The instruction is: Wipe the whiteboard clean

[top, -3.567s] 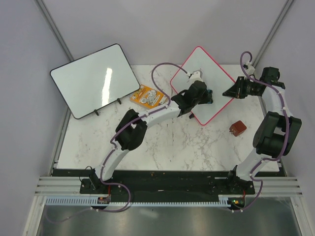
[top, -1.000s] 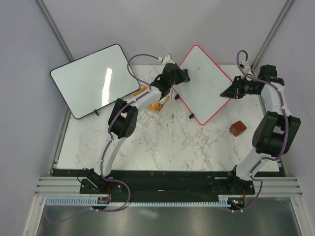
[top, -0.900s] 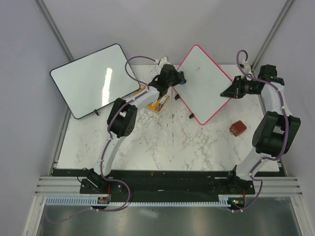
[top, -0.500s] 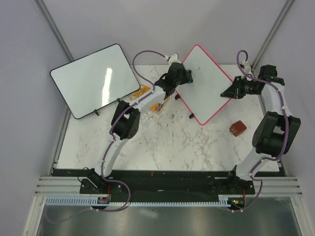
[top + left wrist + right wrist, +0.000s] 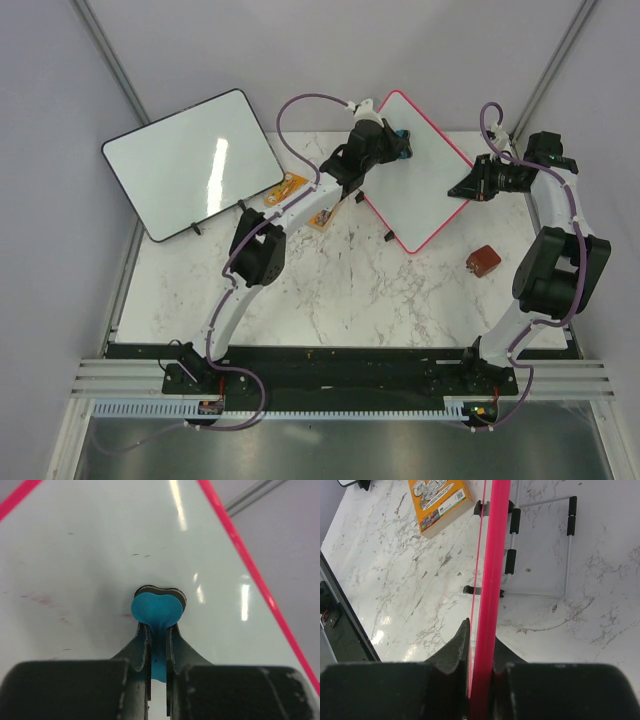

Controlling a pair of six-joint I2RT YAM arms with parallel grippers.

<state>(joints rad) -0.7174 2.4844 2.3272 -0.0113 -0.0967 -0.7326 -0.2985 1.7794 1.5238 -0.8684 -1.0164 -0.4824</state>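
2 tight pinches: left fingers [image 5: 140, 649] on blue eraser [image 5: 156, 609], right fingers [image 5: 456, 649] on whiteboard [image 5: 492, 555].

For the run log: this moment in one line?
left fingers: eraser against whiteboard | right fingers: clamp frame | faint marks visible

A large rectangular whiteboard with a black frame [image 5: 190, 165] stands tilted on small black feet at the far left of the white marble-patterned tabletop [image 5: 330, 290]. An orange printed flat packet [image 5: 438, 505] lies just beside it. A small reddish-brown block [image 5: 483, 261] sits near the table's right edge.
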